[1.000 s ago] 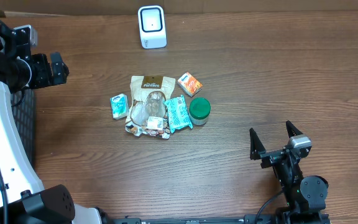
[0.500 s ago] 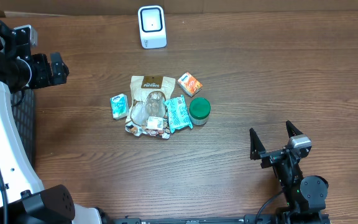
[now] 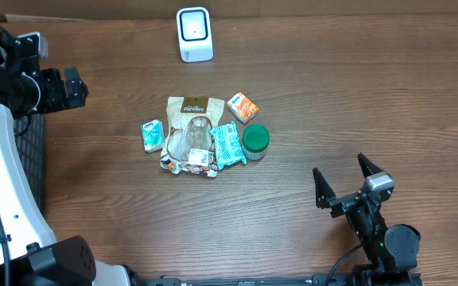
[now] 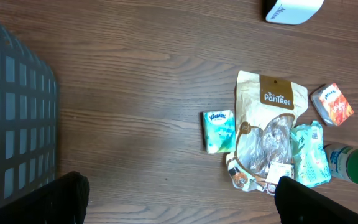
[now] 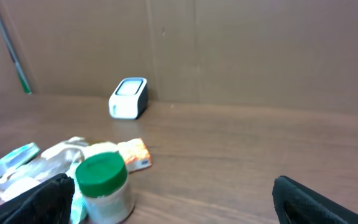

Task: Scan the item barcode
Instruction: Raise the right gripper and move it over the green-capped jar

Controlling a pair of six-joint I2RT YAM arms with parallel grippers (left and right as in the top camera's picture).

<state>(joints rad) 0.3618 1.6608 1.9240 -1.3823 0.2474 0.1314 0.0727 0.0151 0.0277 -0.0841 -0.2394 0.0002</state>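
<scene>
The left gripper (image 3: 74, 86) hangs over the far-left part of the table (image 3: 356, 87), its jaws spread wide and holding nothing. In its wrist view the two fingertips (image 4: 70, 196) sit in the bottom corners, and a grey mesh basket (image 4: 11, 118) fills the left edge. The right gripper (image 3: 343, 176) sits at the near right, also spread fully and empty, well apart from the goods. The items lie in a tight pile near the middle of the table. A brown pouch (image 3: 192, 107) is on the far side, with a tissue pack (image 3: 152, 135) just left of it and an orange box (image 3: 243, 106) just right of it. A teal packet (image 3: 228, 144) lies nearer, and a green-lidded jar (image 3: 255, 141) stands upright just beside the packet's right edge. Over the pouch's near half lies what looks like a crumpled clear wrapper (image 3: 188, 141), though its outline is hard to make out. The white scanner (image 3: 195, 34) stands at the far edge, well apart from the pile.
</scene>
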